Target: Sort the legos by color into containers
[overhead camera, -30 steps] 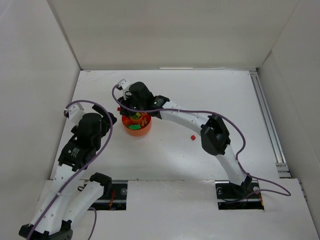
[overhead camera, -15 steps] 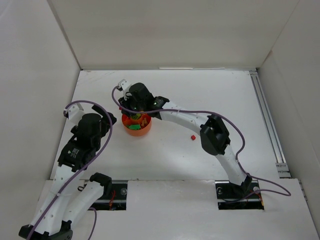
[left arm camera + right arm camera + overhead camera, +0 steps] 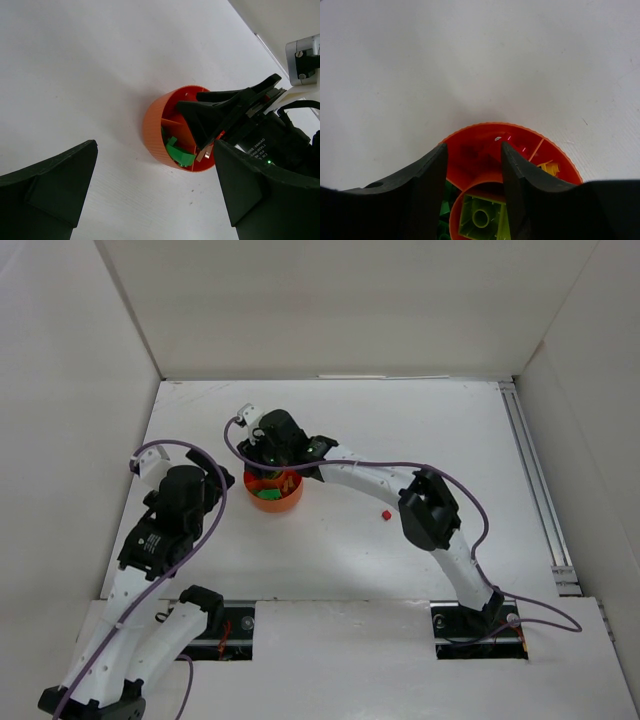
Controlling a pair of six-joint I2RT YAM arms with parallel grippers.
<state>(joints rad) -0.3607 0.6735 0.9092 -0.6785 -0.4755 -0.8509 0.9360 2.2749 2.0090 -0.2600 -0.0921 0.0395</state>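
One lime brick (image 3: 480, 217) lies in the centre cup of the bowl (image 3: 485, 126), directly beneath the right pincer (image 3: 474, 150), which is narrowly parted and grips nothing. Green bricks (image 3: 177, 152) sit in a side compartment. Left pincer (image 3: 155, 144) hangs wide beside the bowl. Red brick (image 3: 385, 513) lies on the worktop (image 3: 350, 560), well apart.

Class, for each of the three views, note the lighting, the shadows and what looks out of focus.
Top external view: even, diffuse light, faint shadows on the table, sharp throughout. Left wrist view: its jaws are dark and soft-edged at the bottom corners; the orange bowl is sharper. Right wrist view: the near jaws are dark and blurred; a soft shadow lies on the table beyond the bowl.
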